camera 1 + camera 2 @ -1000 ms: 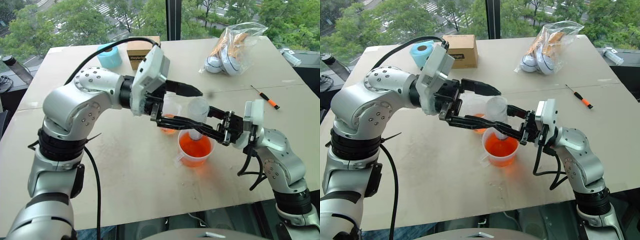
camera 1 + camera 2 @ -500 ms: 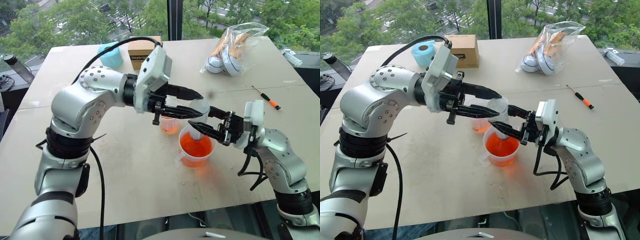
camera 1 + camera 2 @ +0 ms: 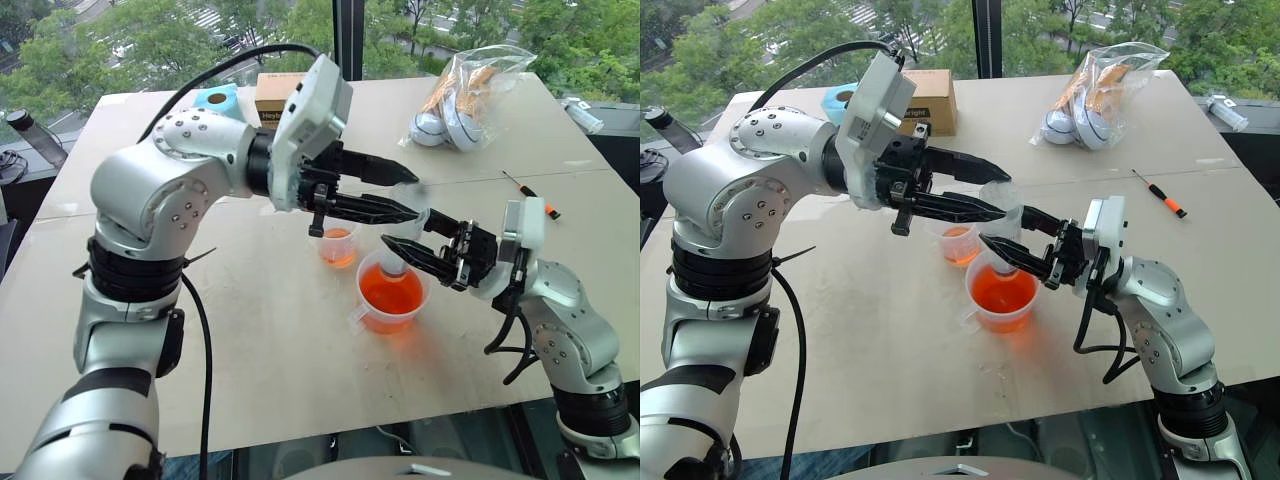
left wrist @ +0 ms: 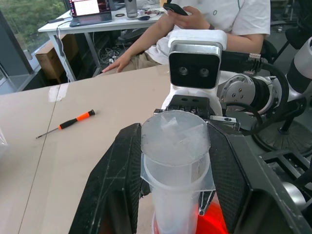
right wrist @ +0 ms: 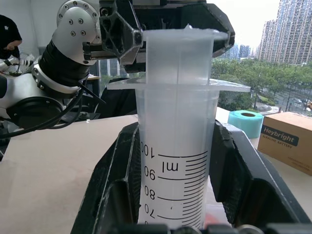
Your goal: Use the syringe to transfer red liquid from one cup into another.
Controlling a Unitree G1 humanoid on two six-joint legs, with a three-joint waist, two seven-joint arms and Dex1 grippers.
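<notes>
The syringe (image 3: 402, 238) stands upright with its tip down in the wider cup (image 3: 392, 297), which holds red liquid (image 3: 390, 290). My right gripper (image 3: 408, 240) is shut on the clear barrel (image 5: 175, 161), just under the flange. From the other side, my left gripper (image 3: 413, 197) is shut on the white plunger top (image 4: 175, 139), one finger (image 4: 117, 185) on each side of the disc. The smaller cup (image 3: 340, 245) stands just behind and to the left, with a little orange-red liquid in its bottom.
An orange-handled screwdriver (image 3: 532, 195) lies to the right. A plastic bag (image 3: 470, 95), a cardboard box (image 3: 275, 95) and a blue tape roll (image 3: 218, 98) sit at the table's far side. A seated person (image 4: 195, 19) is beyond the table.
My left gripper's fingers, wide apart a second ago, have closed onto the plunger top. The right gripper and syringe barrel have stayed over the wider cup.
</notes>
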